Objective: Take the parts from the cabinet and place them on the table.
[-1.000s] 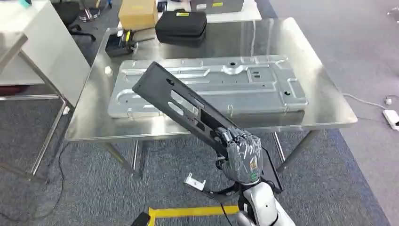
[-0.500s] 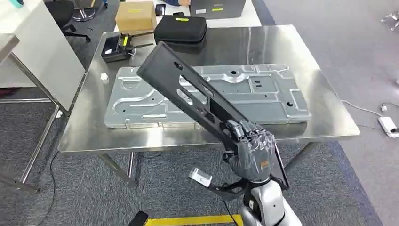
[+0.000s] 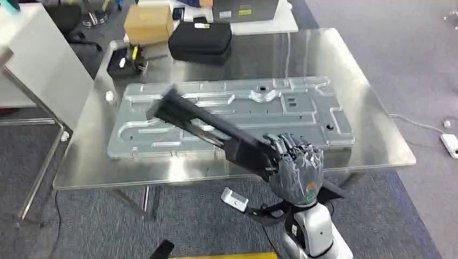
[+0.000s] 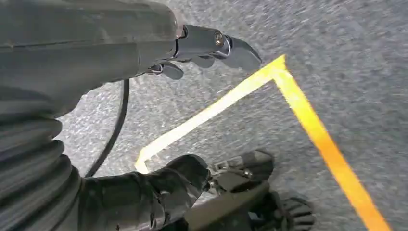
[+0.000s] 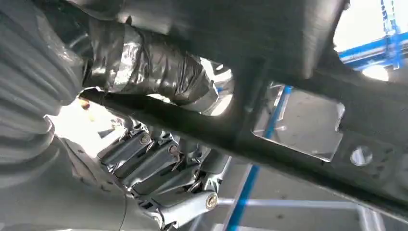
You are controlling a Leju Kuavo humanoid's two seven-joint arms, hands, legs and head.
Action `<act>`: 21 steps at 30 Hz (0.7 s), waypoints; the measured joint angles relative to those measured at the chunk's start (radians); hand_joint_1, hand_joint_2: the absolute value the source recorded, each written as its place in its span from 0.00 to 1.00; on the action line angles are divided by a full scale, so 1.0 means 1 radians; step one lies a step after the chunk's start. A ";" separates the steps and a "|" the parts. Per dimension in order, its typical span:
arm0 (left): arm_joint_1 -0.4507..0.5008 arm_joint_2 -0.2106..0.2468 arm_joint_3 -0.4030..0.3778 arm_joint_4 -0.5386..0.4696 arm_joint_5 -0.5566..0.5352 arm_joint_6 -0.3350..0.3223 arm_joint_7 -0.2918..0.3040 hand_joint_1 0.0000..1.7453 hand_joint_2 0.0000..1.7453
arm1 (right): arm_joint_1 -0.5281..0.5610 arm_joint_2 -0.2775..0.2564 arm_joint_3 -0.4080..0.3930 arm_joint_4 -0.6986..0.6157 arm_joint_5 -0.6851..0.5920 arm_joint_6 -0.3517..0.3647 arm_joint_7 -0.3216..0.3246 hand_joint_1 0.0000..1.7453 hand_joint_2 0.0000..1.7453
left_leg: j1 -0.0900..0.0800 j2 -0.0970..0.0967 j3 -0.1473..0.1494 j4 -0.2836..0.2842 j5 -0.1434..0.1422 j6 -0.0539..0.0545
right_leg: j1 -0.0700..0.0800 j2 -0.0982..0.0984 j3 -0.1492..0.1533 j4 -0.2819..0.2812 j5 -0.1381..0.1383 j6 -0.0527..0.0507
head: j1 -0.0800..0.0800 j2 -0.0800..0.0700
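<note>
My right hand [image 3: 294, 167] grips a long black panel [image 3: 213, 129] with cut-outs, held low and slanting over the front of the steel table [image 3: 372, 129]. Its far end reaches over a large grey stamped metal plate [image 3: 291, 108] that lies flat on the table. In the right wrist view the taped thumb [image 5: 154, 67] and fingers [image 5: 154, 163] clamp the black panel [image 5: 288, 130] from both sides. My left hand [image 4: 207, 45] hangs over grey carpet with its fingers loosely apart and nothing in it.
At the table's far edge sit a black zip case [image 3: 200, 40], a cardboard box [image 3: 148, 21] and a small black device [image 3: 127, 62]. A white cabinet [image 3: 38, 65] stands at left. Yellow floor tape [image 4: 308, 125] runs under my left hand.
The black panel has swung down from a steep tilt to nearly flat over the grey plate. The camera has shifted a little, so the table sits closer.
</note>
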 joint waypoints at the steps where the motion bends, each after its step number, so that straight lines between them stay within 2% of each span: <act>1: -0.001 0.000 -0.002 0.000 0.000 0.000 0.000 0.00 1.00 | -0.006 0.000 0.000 0.000 0.002 0.000 0.001 1.00 1.00 | 0.002 0.000 -0.046 0.073 -0.026 -0.005 | 0.001 -0.001 0.001 0.000 -0.004 -0.004 | 0.000 0.000; 2: -0.001 0.000 -0.002 0.000 0.000 0.000 0.002 0.00 1.00 | -0.008 0.000 0.000 0.001 0.004 0.000 0.004 1.00 1.00 | 0.003 0.000 -0.094 0.147 -0.062 -0.010 | 0.002 -0.001 0.004 0.000 -0.006 -0.006 | -0.001 0.000; 3: 0.000 0.000 -0.002 0.000 0.001 0.000 0.008 0.00 1.00 | -0.009 0.000 0.000 0.001 0.005 0.000 0.005 1.00 1.00 | 0.003 0.000 -0.132 0.198 -0.085 -0.013 | 0.003 -0.001 0.006 0.001 -0.010 -0.007 | 0.000 0.000; 4: 0.003 0.000 -0.002 0.000 0.001 0.000 0.013 0.00 1.00 | -0.010 0.000 0.000 0.003 0.009 0.002 0.009 1.00 1.00 | 0.003 0.000 -0.154 0.215 -0.085 -0.013 | 0.004 0.000 0.010 0.001 -0.013 -0.007 | -0.001 0.000; 5: 0.004 0.000 -0.003 0.000 0.000 0.000 0.014 0.00 1.00 | -0.012 0.000 0.000 0.003 0.013 0.002 0.014 1.00 1.00 | 0.003 0.000 -0.158 0.192 -0.059 -0.009 | 0.004 0.003 0.017 0.001 -0.019 -0.006 | 0.000 0.000; 6: 0.003 0.000 -0.003 0.000 -0.001 0.000 0.014 0.00 1.00 | -0.016 0.000 0.000 0.003 0.017 0.002 0.018 1.00 1.00 | 0.003 0.000 -0.140 0.132 -0.008 -0.006 | 0.004 0.003 0.024 0.002 -0.024 -0.004 | -0.001 0.000; 7: 0.002 0.000 -0.005 0.000 -0.002 0.000 0.014 0.00 1.00 | -0.025 0.000 0.001 0.003 0.017 0.003 0.023 1.00 1.00 | 0.003 0.000 -0.102 0.029 0.069 -0.004 | 0.005 0.003 0.035 0.002 -0.031 -0.001 | -0.001 0.000; 8: 0.002 0.000 -0.006 0.000 -0.002 0.000 0.014 0.00 1.00 | -0.033 0.000 0.002 0.004 0.018 0.005 0.024 1.00 1.00 | 0.002 0.001 -0.075 -0.051 0.125 0.002 | 0.005 0.003 0.037 0.002 -0.036 0.002 | 0.000 0.000; 9: 0.001 0.000 -0.008 0.000 -0.002 0.000 0.014 0.00 1.00 | -0.044 0.000 0.002 0.005 0.021 0.010 0.024 1.00 1.00 | -0.004 0.001 -0.072 -0.077 0.099 0.007 | 0.009 0.004 0.038 0.008 -0.039 0.007 | 0.000 0.000; 10: -0.002 0.000 -0.010 0.000 -0.002 0.002 0.015 0.00 1.00 | -0.053 0.000 0.003 0.004 0.022 0.017 0.025 1.00 1.00 | -0.007 0.001 -0.066 -0.084 0.086 0.012 | 0.009 0.005 0.027 0.008 -0.041 0.012 | -0.001 0.000; 11: 0.000 0.000 -0.011 0.000 -0.002 0.004 0.018 0.00 1.00 | -0.057 0.000 0.003 0.004 0.024 0.025 0.027 1.00 1.00 | -0.008 0.000 -0.069 -0.084 0.106 0.018 | 0.008 0.004 0.028 0.008 -0.043 0.019 | 0.000 0.000; 12: 0.001 0.000 -0.011 0.000 -0.002 0.006 0.020 0.00 1.00 | -0.059 0.000 0.004 0.004 0.029 0.029 0.028 1.00 1.00 | -0.009 -0.001 -0.068 -0.083 0.104 0.021 | 0.007 0.004 0.032 0.005 -0.045 0.024 | 0.000 0.000; 13: 0.001 0.000 -0.011 0.000 -0.003 0.011 0.022 0.00 1.00 | -0.067 0.000 0.004 0.003 0.035 0.037 0.034 1.00 1.00 | -0.002 -0.002 -0.063 -0.092 0.108 0.028 | 0.012 0.003 0.035 0.005 -0.048 0.031 | 0.000 0.000; 14: 0.001 -0.004 -0.012 0.000 -0.003 0.012 0.024 0.00 1.00 | -0.074 0.000 0.005 0.003 0.036 0.042 0.039 1.00 1.00 | 0.002 0.000 -0.055 -0.099 0.111 0.032 | 0.006 0.001 0.029 0.016 -0.059 0.036 | -0.001 0.000; 15: -0.002 -0.006 -0.013 0.000 -0.002 0.015 0.027 0.00 1.00 | -0.086 0.000 0.005 0.003 0.038 0.047 0.045 1.00 1.00 | 0.002 0.000 -0.052 -0.101 0.109 0.036 | 0.006 0.001 0.014 0.055 -0.083 0.040 | 0.003 0.000; 17: -0.007 -0.008 -0.014 0.000 -0.002 0.025 0.036 0.00 1.00 | -0.113 0.000 0.007 0.006 0.041 0.074 0.056 1.00 1.00 | 0.001 0.000 -0.050 -0.098 0.104 0.042 | 0.003 0.001 -0.068 0.212 -0.152 0.047 | 0.002 0.000; 18: -0.009 -0.008 -0.016 0.000 -0.005 0.031 0.041 0.00 1.00 | -0.123 0.000 0.007 0.009 0.044 0.086 0.062 1.00 1.00 | 0.001 0.001 -0.050 -0.096 0.102 0.044 | 0.002 0.001 -0.110 0.283 -0.172 0.050 | 0.002 0.000; 19: -0.009 -0.008 -0.019 0.000 -0.008 0.033 0.045 0.00 1.00 | -0.133 0.000 0.007 0.013 0.045 0.098 0.066 1.00 1.00 | 0.001 0.000 -0.050 -0.094 0.099 0.044 | 0.002 0.001 -0.134 0.314 -0.169 0.051 | 0.002 0.000; 20: -0.009 -0.008 -0.021 0.000 -0.009 0.034 0.047 0.00 1.00 | -0.144 -0.001 0.007 0.018 0.045 0.108 0.070 1.00 1.00 | 0.001 -0.001 -0.049 -0.092 0.097 0.044 | 0.000 0.001 -0.133 0.299 -0.143 0.051 | 0.002 0.000; 21: -0.009 -0.008 -0.024 0.000 -0.010 0.034 0.048 0.00 1.00 | -0.159 0.000 0.007 0.021 0.045 0.118 0.073 1.00 1.00 | 0.001 -0.002 -0.046 -0.090 0.094 0.042 | -0.001 0.001 -0.109 0.239 -0.098 0.050 | 0.002 0.000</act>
